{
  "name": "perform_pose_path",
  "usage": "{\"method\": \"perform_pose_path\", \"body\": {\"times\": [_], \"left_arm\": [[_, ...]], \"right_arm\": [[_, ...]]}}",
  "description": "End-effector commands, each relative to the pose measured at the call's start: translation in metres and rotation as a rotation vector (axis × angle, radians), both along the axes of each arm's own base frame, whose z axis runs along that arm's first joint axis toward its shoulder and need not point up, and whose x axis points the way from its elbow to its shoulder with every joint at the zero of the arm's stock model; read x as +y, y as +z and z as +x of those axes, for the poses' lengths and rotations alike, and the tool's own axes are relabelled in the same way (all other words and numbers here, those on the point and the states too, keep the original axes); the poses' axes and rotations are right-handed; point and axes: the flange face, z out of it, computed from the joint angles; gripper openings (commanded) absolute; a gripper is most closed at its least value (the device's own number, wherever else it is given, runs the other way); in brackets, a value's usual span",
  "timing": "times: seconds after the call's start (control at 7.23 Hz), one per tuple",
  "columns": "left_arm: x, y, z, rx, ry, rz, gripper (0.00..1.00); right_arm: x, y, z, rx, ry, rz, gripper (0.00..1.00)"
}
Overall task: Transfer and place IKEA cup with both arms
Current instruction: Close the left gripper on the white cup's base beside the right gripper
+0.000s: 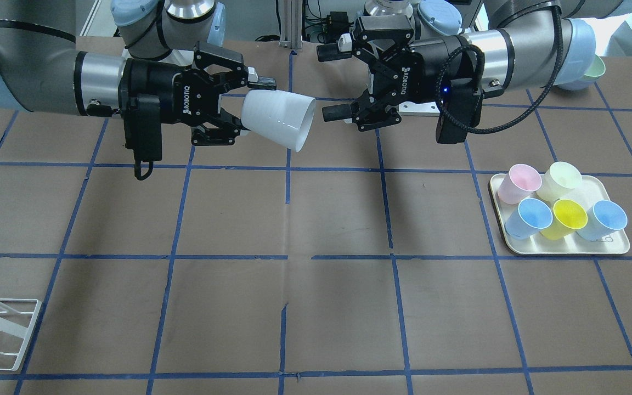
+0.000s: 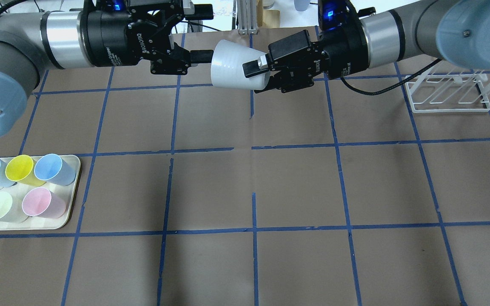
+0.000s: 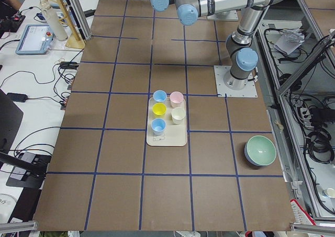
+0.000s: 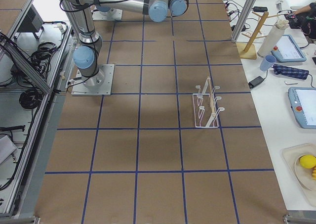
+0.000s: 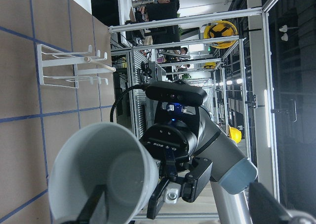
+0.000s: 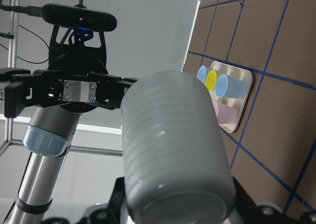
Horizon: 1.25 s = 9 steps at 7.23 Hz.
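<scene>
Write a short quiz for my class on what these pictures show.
1. True or false: the left claw is open.
2. The white cup is gripped by: A the left claw; B the right claw; C both.
3. How many coloured cups are on the tray?

Key: 1 true; 2 B; 3 five.
</scene>
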Motion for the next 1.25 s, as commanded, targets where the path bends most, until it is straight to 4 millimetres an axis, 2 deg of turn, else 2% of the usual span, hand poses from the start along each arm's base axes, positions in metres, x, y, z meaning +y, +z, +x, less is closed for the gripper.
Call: {"method": "perform_pose_path", "body": {"times": [0.0,0.55,0.97,1.11], "left_arm": [[0.0,-0.002,-0.001,-0.001,-0.003,0.003,0.94],[-0.002,-0.015,0.0,0.005,0.004,0.084,0.95],[-0.003,-0.018,0.0,-0.002,0.002,0.088,0.59],[-0.003,-0.02,0.0,-0.003,0.001,0.094,0.58]], "right_arm": [[0.002,0.0,0.005,0.0,0.008,0.008,0.0],[0.005,0.001,0.009,0.001,0.013,0.028,0.0],[0.008,0.0,0.017,0.001,0.028,0.031,0.01],[0.008,0.0,0.018,0.002,0.03,0.037,0.01]]}}
